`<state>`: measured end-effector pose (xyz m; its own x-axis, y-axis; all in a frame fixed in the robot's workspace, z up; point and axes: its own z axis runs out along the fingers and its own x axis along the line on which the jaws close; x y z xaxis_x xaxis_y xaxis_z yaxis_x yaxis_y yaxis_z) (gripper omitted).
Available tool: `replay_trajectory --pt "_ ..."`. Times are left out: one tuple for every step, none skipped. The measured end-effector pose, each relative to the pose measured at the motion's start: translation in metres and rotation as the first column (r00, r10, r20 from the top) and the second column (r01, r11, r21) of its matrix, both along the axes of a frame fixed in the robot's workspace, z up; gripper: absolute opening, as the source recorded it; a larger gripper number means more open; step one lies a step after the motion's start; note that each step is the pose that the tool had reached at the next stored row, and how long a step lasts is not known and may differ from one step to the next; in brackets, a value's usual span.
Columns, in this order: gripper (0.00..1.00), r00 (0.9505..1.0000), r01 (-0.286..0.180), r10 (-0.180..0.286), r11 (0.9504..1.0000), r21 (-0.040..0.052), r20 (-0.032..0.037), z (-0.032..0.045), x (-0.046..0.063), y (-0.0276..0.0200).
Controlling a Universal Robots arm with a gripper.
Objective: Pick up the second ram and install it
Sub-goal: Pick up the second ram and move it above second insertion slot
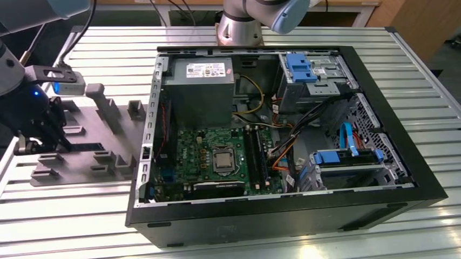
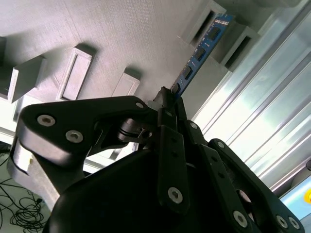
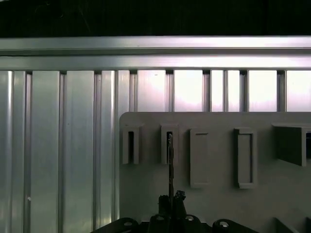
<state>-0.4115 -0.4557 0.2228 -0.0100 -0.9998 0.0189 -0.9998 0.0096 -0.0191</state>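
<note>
We start with the second ram (image 2: 200, 48). In the second wrist view it is a slim, flat stick with a blue face and a row of small black chips along it. It stands on its long edge over the grey holder plate (image 2: 121, 34), and its far end sits between two raised grey blocks (image 2: 203, 20). In the first wrist view we see the same stick edge-on, as a thin dark line. It runs from the fingertips to a slotted block near the plate's far border.

The gripper (image 2: 168, 96) has its black fingers drawn together, pinching the near part of the stick between their tips. In both wrist views the tips meet on the board with no gap to spare. We cannot tell whether the stick's lower edge rests in its holder or is raised off it.

The first wrist view also shows the ribbed aluminium table (image 3: 63, 145) running past the plate's border.

The exterior view gives us the wider scene. The gripper hangs over the holder plate at that view's left. Close beside the plate, toward that view's right, an open computer case (image 1: 403, 178) lies on its side. Inside the case we see the green motherboard (image 1: 191, 156), the grey power supply (image 1: 198, 86) and the blue-fronted drive cages (image 1: 299, 67).
</note>
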Motion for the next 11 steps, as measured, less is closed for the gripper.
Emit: replay_trajectory --pt "0.14 1.0000 0.000 0.000 1.0000 -0.0001 -0.0001 0.0005 0.0000 0.0000" --pt "0.14 1.0000 0.000 0.000 1.0000 0.0000 0.0000 0.0009 0.0000 0.0000" --pt "0.14 1.0000 0.000 0.000 1.0000 0.0000 0.0000 0.0014 0.0000 0.0000" --pt "0.14 1.0000 0.000 0.000 1.0000 0.0000 0.0000 0.0019 0.0000 0.0000" --pt "0.14 1.0000 0.000 0.000 1.0000 -0.0001 -0.0001 0.0026 0.0000 0.0000" --pt "0.14 1.0000 0.000 0.000 1.0000 -0.0001 -0.0002 0.0032 0.0000 0.0000" --pt "0.14 1.0000 0.000 0.000 1.0000 -0.0001 -0.0001 0.0038 0.0000 0.0000" --pt "0.14 1.0000 0.000 0.000 1.0000 -0.0001 -0.0001 0.0046 0.0000 0.0000" --pt "0.14 1.0000 0.000 0.000 1.0000 -0.0001 -0.0001 0.0052 0.0000 0.0000" --pt "0.14 1.0000 0.000 0.000 1.0000 0.0000 0.0001 0.0058 0.0000 0.0000" --pt "0.14 1.0000 0.000 0.000 1.0000 0.0000 0.0000 0.0064 0.0000 0.0000"
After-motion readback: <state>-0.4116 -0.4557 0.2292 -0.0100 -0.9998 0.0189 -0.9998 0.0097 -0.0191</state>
